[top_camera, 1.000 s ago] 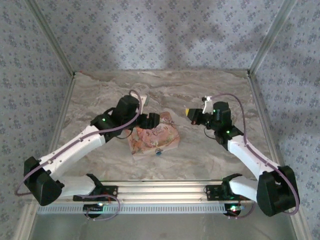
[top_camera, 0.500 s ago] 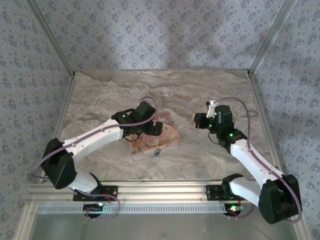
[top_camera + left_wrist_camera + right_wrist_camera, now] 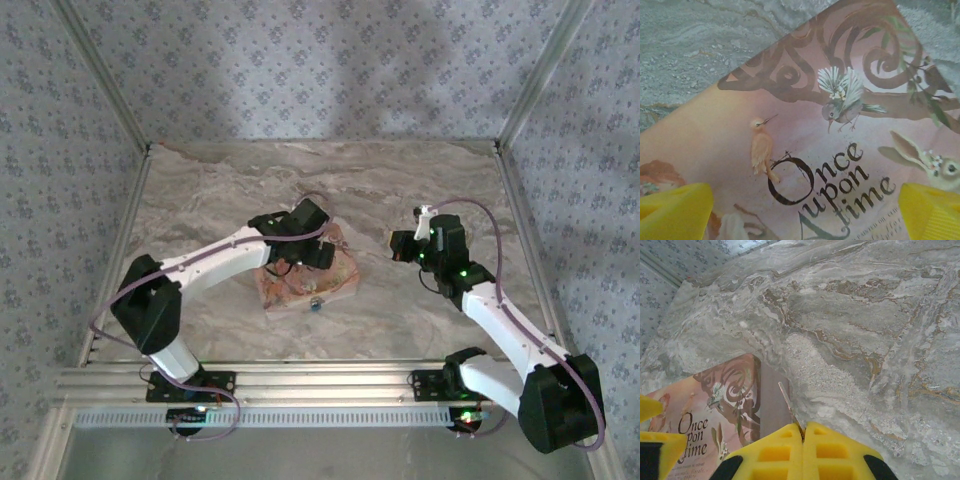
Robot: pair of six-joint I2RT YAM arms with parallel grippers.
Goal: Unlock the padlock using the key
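Judging from the overhead view, I was in the approach step: key in hand, lock not yet reached. The right pincer [image 3: 802,432] had its yellow fingers pressed together on a thin silvery metal key [image 3: 788,402], whose blade stuck out ahead of the tips over the grey marbled counter [image 3: 880,340]. The left pincer [image 3: 805,200] hung with its fingers wide apart above the pink illustrated cardboard box [image 3: 805,125], gripping nothing. The tiny blue padlock [image 3: 316,303] with its silvery part hung on the front face of the box, at its near edge, clear of both arms and too small for me to read its keyhole. Next, I reckoned, the left pincer had to drop onto the box and steady it so the key could be lined up with the slot. The box crowded the lock on its far side; toward the arm bases and to the right the counter lay open, and the patterned walls [image 3: 330,70] stood well apart from the work
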